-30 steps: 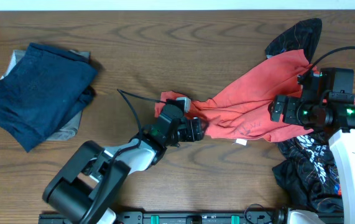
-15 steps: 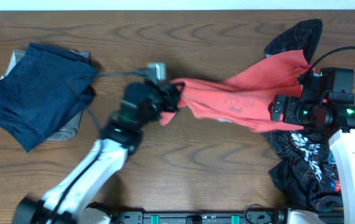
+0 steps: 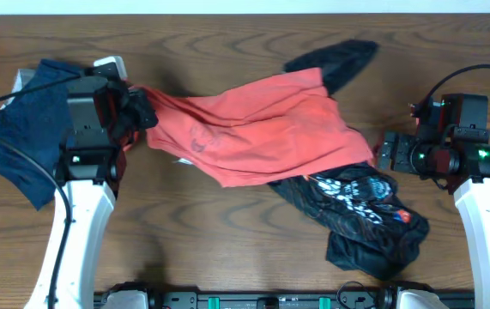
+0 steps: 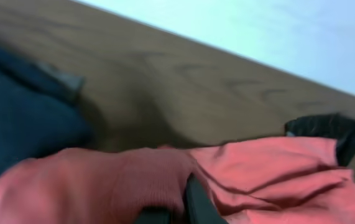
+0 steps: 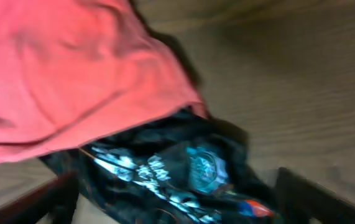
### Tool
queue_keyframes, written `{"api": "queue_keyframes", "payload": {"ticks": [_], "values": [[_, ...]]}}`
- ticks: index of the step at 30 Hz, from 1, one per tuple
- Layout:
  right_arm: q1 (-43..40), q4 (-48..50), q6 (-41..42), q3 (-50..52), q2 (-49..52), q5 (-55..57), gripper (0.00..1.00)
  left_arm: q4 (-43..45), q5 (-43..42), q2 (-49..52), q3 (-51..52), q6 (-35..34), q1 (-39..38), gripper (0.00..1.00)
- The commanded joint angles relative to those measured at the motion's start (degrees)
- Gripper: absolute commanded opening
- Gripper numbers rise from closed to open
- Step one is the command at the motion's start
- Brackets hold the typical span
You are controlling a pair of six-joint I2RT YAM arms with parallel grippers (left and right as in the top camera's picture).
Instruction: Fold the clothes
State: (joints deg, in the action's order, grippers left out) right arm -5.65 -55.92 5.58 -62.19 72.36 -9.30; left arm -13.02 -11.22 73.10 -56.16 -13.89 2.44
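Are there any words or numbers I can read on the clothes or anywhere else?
Coral-red T-shirt: a faint dark print shows through the cloth, not readable.
Black shiny patterned garment: white and teal print, too blurred to read.
No other readable text.

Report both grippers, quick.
Left gripper: closed on the red shirt.
Right gripper: open, fingers wide apart, holding nothing.
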Motion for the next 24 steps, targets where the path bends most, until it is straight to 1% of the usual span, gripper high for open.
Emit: {"api": "queue_keyframes", "payload": {"ticks": [1, 4, 7, 9, 13, 17, 21, 22, 23, 24], "values": [[0.0, -1.6, -1.1, -0.6, 1.6, -1.9, 0.68, 1.0, 1.8, 1.9, -0.5, 2.3, 2.4, 0.06], [1.7, -4.0, -8.3, -0.4, 4.6, -9.2, 0.64, 1.1, 1.8, 3.0, -0.5, 2.3, 3.5, 0.06], [5.5, -5.2, -13.3, -0.1, 9.2, -13.7, 0.46, 1.4, 1.8, 2.7, -0.6, 2.3, 3.7, 0.06], [8.7, -5.1, -15.2, 0.0, 12.4, -14.8, 0.43, 1.6, 1.8, 2.3, -0.8, 2.3, 3.7, 0.06], [17.2, -2.3, -19.8, 0.1, 19.6, -17.6, 0.44, 1.8, 1.9, 1.2, -1.7, 2.3, 3.7, 0.06], [25.6, 3.5, -22.0, 0.1, 26.9, -15.9, 0.45, 2.4, 1.9, 0.8, -2.4, 2.3, 3.7, 0.06], [31.3, 11.8, -21.9, 0.1, 32.6, -13.6, 0.45, 2.4, 1.8, 0.8, -2.7, 2.3, 3.7, 0.06], [32.2, 14.2, -21.8, 0.1, 33.7, -11.5, 0.4, 2.3, 1.8, 0.8, -2.7, 2.3, 3.7, 0.06], [32.9, 16.4, -20.0, 0.1, 34.8, -7.8, 0.29, 2.2, 1.9, 0.8, -2.7, 2.3, 3.7, 0.06], [33.2, 17.7, -17.8, 0.1, 35.4, -4.3, 0.27, 2.1, 1.9, 0.8, -2.7, 2.3, 3.7, 0.06]]}}
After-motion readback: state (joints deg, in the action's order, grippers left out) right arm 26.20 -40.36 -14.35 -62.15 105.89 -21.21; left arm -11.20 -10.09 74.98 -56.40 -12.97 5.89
